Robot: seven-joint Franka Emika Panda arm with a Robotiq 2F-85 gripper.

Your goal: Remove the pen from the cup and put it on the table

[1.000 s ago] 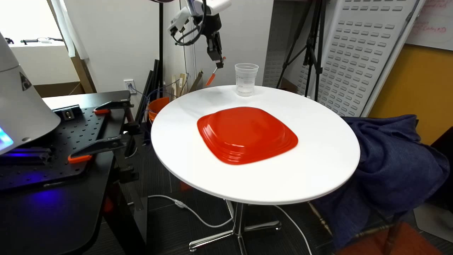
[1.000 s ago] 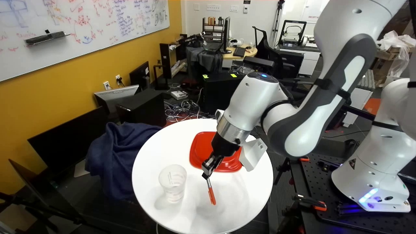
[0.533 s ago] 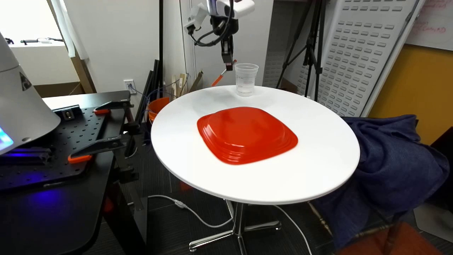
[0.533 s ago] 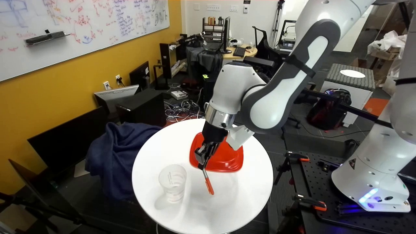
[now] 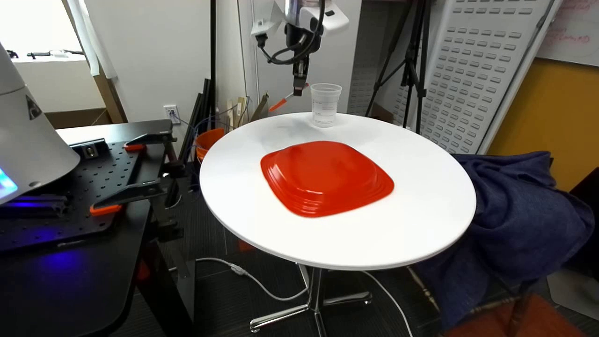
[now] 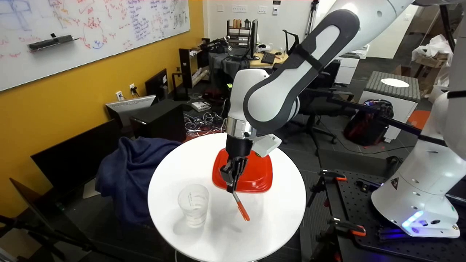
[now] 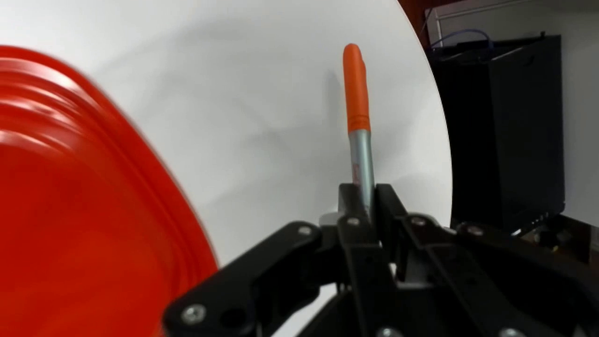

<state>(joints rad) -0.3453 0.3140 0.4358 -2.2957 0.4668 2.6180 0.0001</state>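
A black jointed robot gripper (image 7: 367, 199) pinched a slim orange-and-silver pen (image 7: 359, 127) aslant above a round white table (image 5: 398, 229), near and outside the clear, tapered plastic cup (image 6: 198, 206). I couldn't read the cup's small print (image 6: 191, 198), the reddish mark (image 7: 356, 173) on the pen, or the coloured handwriting (image 6: 137, 22) on the white wall-mounted whiteboard (image 6: 109, 45) well apart from the cup.

Round white tabletop (image 5: 421, 201), two items resting on it.
I observe it carried on a metal pedestal (image 5: 316, 288) with spreading feet. On its surface I record a red plate (image 5: 327, 173), square with rounded corners and stepped ridges, lying near the middle. I also record a clear cup (image 5: 325, 105), upright near the edge, printed marks on its wall. In both exterior views, cup and plate stand apart.
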